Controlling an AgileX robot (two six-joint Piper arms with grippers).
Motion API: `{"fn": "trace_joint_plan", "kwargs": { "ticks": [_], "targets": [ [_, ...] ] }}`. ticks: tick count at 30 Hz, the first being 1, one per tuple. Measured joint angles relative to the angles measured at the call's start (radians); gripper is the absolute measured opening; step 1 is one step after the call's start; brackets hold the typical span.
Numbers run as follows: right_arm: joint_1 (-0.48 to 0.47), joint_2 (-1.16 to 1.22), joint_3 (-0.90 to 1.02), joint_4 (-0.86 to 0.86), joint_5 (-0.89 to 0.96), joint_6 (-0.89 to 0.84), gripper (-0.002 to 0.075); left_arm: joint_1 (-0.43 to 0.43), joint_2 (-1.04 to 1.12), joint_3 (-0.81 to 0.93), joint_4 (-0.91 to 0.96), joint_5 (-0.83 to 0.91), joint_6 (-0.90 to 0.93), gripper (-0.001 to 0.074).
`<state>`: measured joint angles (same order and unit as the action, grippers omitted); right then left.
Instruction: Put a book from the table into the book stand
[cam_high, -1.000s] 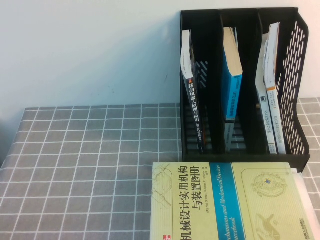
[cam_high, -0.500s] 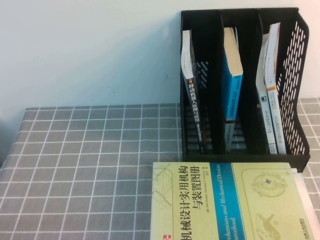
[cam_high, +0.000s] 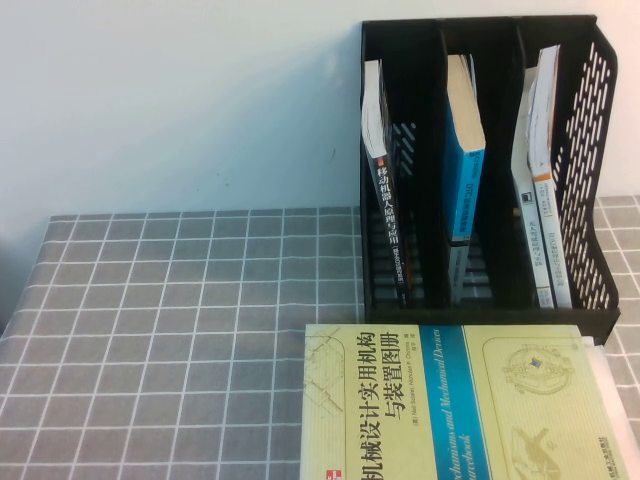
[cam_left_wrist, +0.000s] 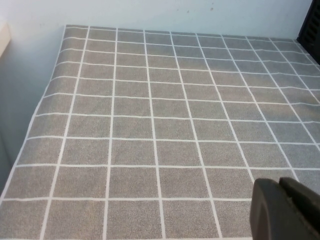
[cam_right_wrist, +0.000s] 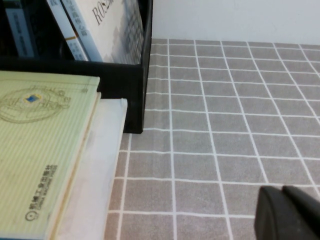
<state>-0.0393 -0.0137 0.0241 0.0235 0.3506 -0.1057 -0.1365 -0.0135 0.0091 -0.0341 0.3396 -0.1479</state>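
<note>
Nothing moved. Book (cam_high: 455, 400) flat before stand (cam_high: 590, 180); left hand (cam_left_wrist: 285, 210), right hand (cam_right_wrist: 287, 212) closed, apart.

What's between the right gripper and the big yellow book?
Bare checkered cloth and a flat white book or sheet, seen in the right wrist view, separate the right gripper from the yellow book. The left gripper hovers elsewhere.

The large pale green book (cam_high: 450, 400) lying flat on the table reads "机械设计实用机构与装置图册", with "Mechanisms and Mechanical Devices Sourcebook" on its blue band. The black-spined book (cam_high: 385, 215) in the black plastic book stand (cam_high: 600, 180) bears Chinese characters beginning "移动机器人原理". The other spines cannot be read.
</note>
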Motion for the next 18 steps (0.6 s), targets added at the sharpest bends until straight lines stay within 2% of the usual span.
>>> {"fn": "trace_joint_plan", "kwargs": {
  "ticks": [18],
  "targets": [
    [0.0,0.0,0.0,-0.004,0.0,0.039,-0.0003,0.0,0.0,0.0,0.0,0.0,0.0,-0.0003]
  ]
}}
